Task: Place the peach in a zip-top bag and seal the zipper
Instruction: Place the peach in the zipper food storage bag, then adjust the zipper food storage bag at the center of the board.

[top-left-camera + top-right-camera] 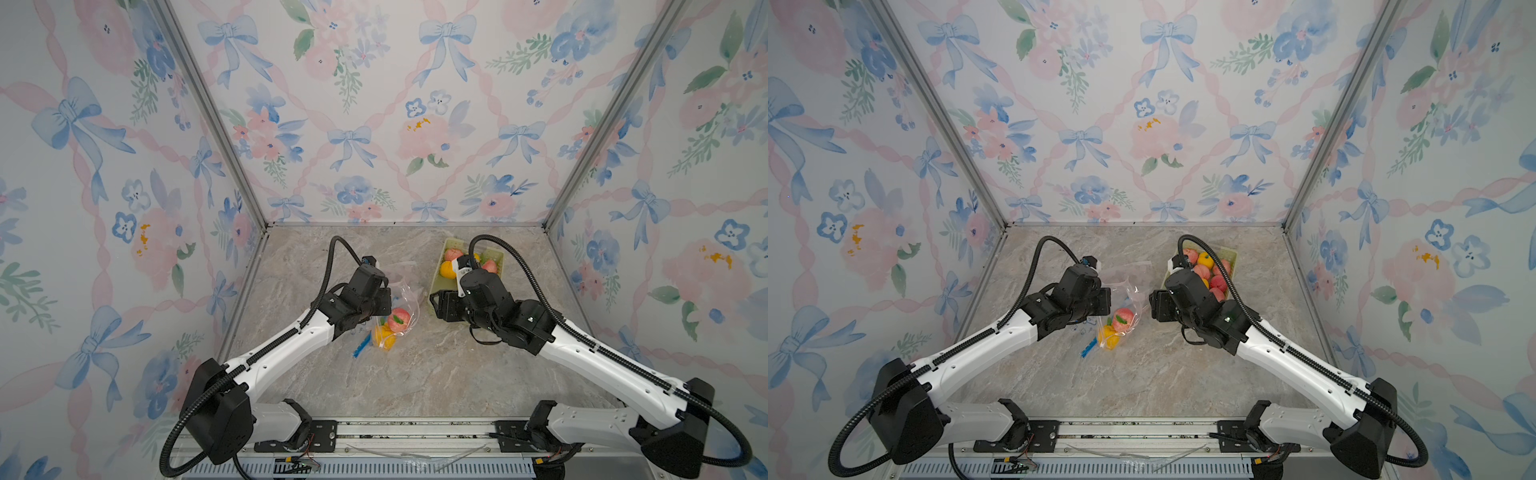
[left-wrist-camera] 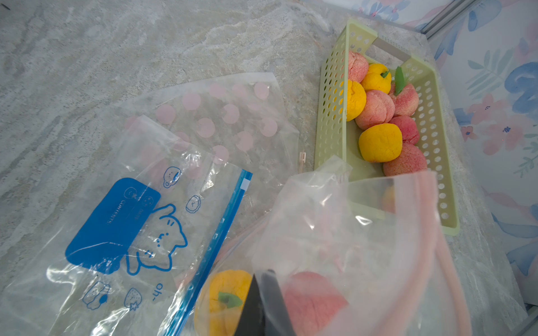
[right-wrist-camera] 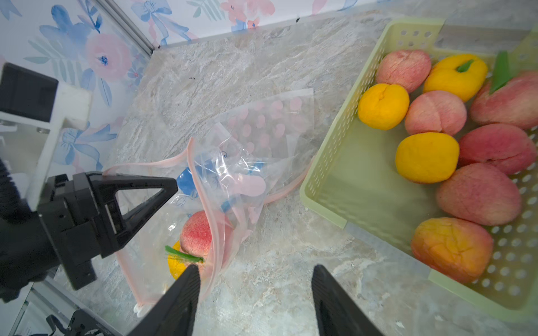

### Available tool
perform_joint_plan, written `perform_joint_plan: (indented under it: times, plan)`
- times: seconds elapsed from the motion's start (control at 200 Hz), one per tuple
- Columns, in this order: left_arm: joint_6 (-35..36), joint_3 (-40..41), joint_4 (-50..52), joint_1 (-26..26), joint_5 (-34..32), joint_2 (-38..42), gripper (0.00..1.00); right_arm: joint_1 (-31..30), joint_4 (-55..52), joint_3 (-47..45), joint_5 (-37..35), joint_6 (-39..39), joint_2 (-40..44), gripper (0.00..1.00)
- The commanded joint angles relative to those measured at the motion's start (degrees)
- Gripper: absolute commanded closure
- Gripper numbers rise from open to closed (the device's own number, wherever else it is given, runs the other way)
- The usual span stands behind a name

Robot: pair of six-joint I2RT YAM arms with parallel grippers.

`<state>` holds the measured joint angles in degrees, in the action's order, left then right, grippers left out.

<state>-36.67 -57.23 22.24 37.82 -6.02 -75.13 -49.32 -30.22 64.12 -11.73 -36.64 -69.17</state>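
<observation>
The zip-top bag (image 3: 154,229) rim is clenched by left hand (image 3: 174,184); zipper (image 3: 201,186), nine o'clock of released right hand (image 3: 256,272), should be pinched.

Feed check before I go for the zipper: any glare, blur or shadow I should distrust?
Left wrist view: pink-zipper bag close to the lens, milky and out of focus; glare streaks on the blue-zipper bag. Right wrist view: sharp, peach clear through the film. Both top views: evenly lit, no hard shadows.
</observation>
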Motion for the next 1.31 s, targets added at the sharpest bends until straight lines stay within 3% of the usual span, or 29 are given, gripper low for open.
perform_joint_plan:
  times: [0.0, 0.265, 0.385, 0.555, 0.65, 0.775, 0.875, 1.02, 1.3]
  plan:
    - [0.2, -1.0, -1.0, -0.4, 1.1, -0.7, 1.0, -1.6, 1.3, -0.6, 2.8, -0.5, -2.1, 0.37]
    - [1.1, -1.3, -1.0, -1.0, 2.4, -0.5, 1.0, -4.1, 3.5, 2.6, 5.4, 0.4, -10.2, 0.38]
    - [1.5, -1.3, -0.9, -1.2, 3.2, -0.2, 1.0, -4.5, 3.7, 4.8, 5.1, 0.5, -13.8, 0.48]
    - [2.3, -1.4, -1.0, -1.5, 4.1, 0.0, 1.0, -5.0, 3.9, 7.1, 3.8, 0.4, -16.2, 0.73]
    - [2.7, -1.5, -0.9, -1.9, 5.4, 0.4, 0.83, -5.1, 3.8, 7.3, 2.8, -1.0, -16.1, 0.85]
    - [3.3, -0.2, -0.7, -2.1, 6.6, 3.2, 0.58, -5.0, 2.9, 7.0, 1.3, -3.4, -15.6, 0.9]
    - [2.9, 1.4, 0.5, -2.1, 7.7, 6.6, 0.46, -5.1, 2.8, 6.4, 0.3, -5.1, -15.2, 0.91]
    - [1.3, 4.8, 2.4, -2.1, 8.5, 13.1, 0.4, -5.1, 3.3, 5.8, -0.6, -7.0, -14.8, 0.92]
    - [-5.1, 13.9, 7.7, -0.1, 11.3, 26.0, 0.46, -5.0, 2.9, 5.3, -2.7, -10.2, -14.0, 0.93]
